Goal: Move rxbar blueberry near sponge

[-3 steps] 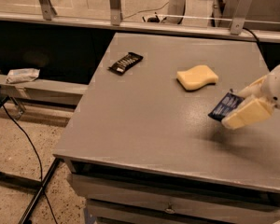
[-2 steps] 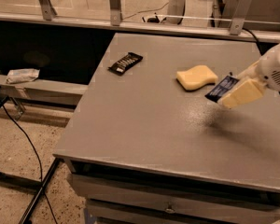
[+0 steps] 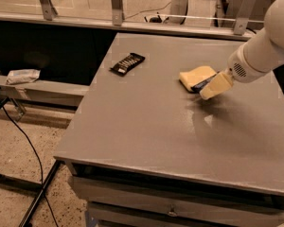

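Note:
The pale yellow sponge (image 3: 195,76) lies on the grey table (image 3: 146,126) towards the back right. My gripper (image 3: 209,86) reaches in from the right and is opening around the navy-blue rxbar blueberry (image 3: 203,83). The bar is right at the sponge's right side, low over the table, partly overlapping the sponge in this view. Only a short dark part of the bar shows; the cream fingers (image 3: 216,85) cover the rest.
A narrow black wrapped bar (image 3: 128,63) lies at the table's back left. A metal railing with posts (image 3: 116,4) runs behind the table. A ledge at the left holds a crumpled wrapper (image 3: 22,75). A cable (image 3: 23,136) runs over the floor at the left.
My gripper has carried the blue bar up and to the left, from the table's right part to right beside the sponge. The sponge and the black bar have not moved.

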`<state>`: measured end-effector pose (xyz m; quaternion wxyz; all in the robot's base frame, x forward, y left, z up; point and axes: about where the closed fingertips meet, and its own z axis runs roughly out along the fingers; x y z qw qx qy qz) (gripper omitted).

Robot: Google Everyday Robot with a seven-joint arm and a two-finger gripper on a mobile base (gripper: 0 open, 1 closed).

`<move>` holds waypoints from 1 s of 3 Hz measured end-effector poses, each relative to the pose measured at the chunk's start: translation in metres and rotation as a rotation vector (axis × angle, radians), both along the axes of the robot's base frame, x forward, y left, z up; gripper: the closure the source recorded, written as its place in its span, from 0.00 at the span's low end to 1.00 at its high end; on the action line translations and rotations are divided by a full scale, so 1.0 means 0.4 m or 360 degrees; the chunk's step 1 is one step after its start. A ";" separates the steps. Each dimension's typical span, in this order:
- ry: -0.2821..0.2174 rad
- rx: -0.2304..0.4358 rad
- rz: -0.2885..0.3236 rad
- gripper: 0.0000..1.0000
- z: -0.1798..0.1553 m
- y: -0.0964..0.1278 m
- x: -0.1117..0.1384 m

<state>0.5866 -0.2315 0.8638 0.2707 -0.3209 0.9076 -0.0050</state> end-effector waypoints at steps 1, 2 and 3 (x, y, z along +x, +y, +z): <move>0.0051 0.0034 -0.0170 0.51 -0.032 -0.014 0.013; 0.0064 0.0052 -0.0227 0.20 -0.038 -0.016 0.014; 0.0064 0.0052 -0.0227 0.00 -0.037 -0.014 0.013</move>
